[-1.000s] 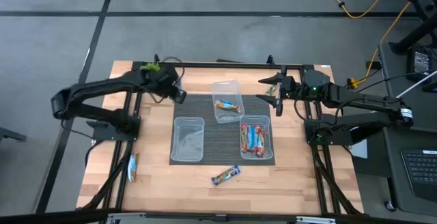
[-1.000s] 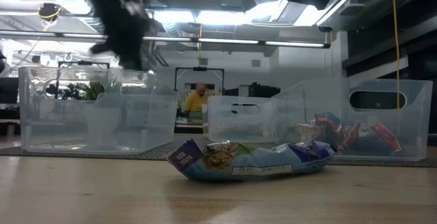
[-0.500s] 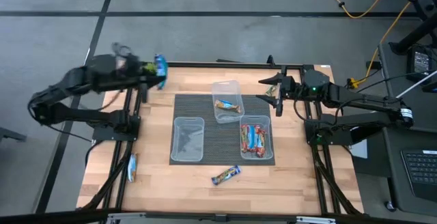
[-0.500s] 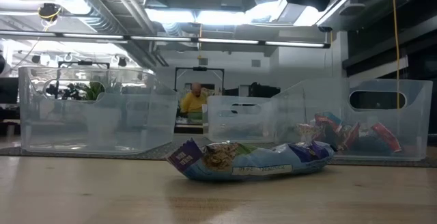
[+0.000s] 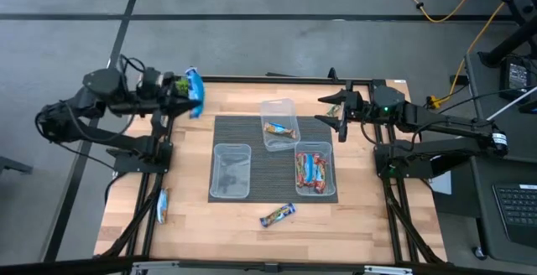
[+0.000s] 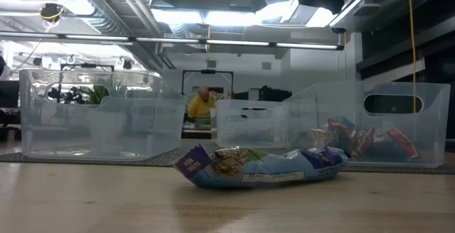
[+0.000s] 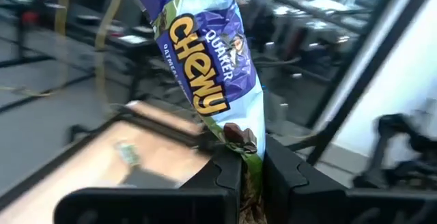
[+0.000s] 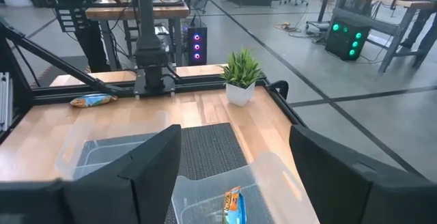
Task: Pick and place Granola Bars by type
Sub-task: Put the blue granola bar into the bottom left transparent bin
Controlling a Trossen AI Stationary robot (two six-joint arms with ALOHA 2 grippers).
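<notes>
A: Left gripper [image 7: 251, 166] pinched shut on the end of a blue bar [image 5: 195, 91], held over the table's far left corner; the bar's long axis runs crosswise to the fingers.

B: Where must it go?

A: Probably the empty tub [image 5: 231, 171], nearer in and toward the middle. Left arm is closest to it.

B: Right gripper [image 5: 343, 117]?

A: Fingers spread, empty, waiting beside the far tub [image 5: 278, 125]. Another blue bar [image 5: 278, 215] lies on the near edge.
</notes>
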